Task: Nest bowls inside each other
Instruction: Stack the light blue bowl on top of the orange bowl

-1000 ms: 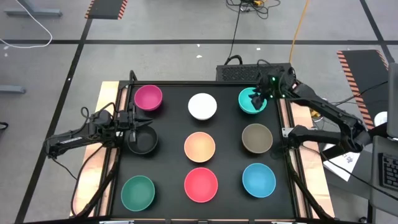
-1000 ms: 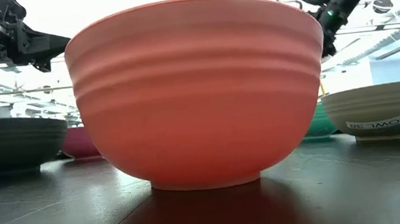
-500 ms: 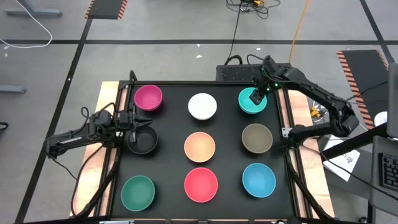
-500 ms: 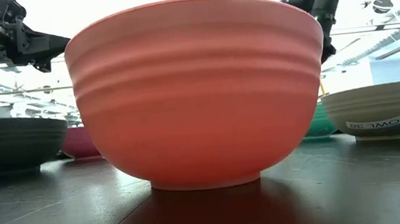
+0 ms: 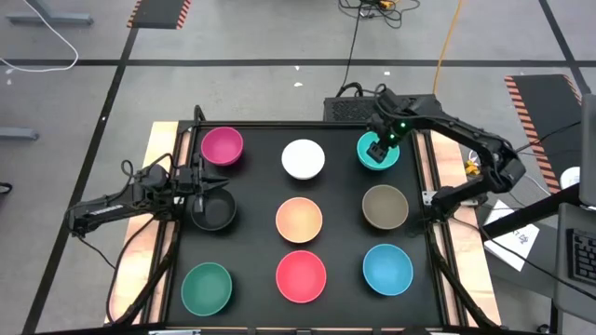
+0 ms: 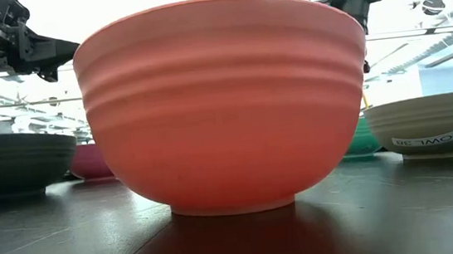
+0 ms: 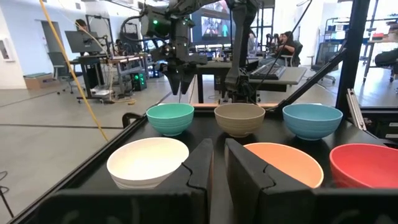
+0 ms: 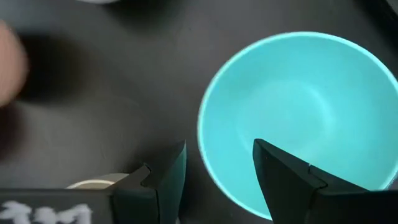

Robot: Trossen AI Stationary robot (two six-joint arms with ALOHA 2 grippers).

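Note:
Nine bowls stand in a three-by-three grid on the black mat: magenta (image 5: 222,145), white (image 5: 304,158), teal (image 5: 387,160), black (image 5: 216,212), orange (image 5: 299,220), taupe-brown (image 5: 385,206), green (image 5: 206,288), red (image 5: 301,275), blue (image 5: 387,268). My right gripper (image 8: 217,174) is open above the teal bowl's left rim (image 8: 205,137), one finger over the inside and one outside, clear of it. My left gripper (image 7: 217,168) is shut and empty, level, above the black bowl's far left rim (image 5: 200,197).
A raised black frame (image 5: 426,214) borders the mat, with wooden strips outside it. In the low view the red bowl (image 6: 224,102) fills the middle and hides much of the table. Desks, screens and people show in the room beyond the table in the left wrist view.
My right arm has swung round toward the table's far edge. Its gripper has turned above the teal bowl and shifted a little toward the table's left, over the bowl's left rim. The bowls have not moved.

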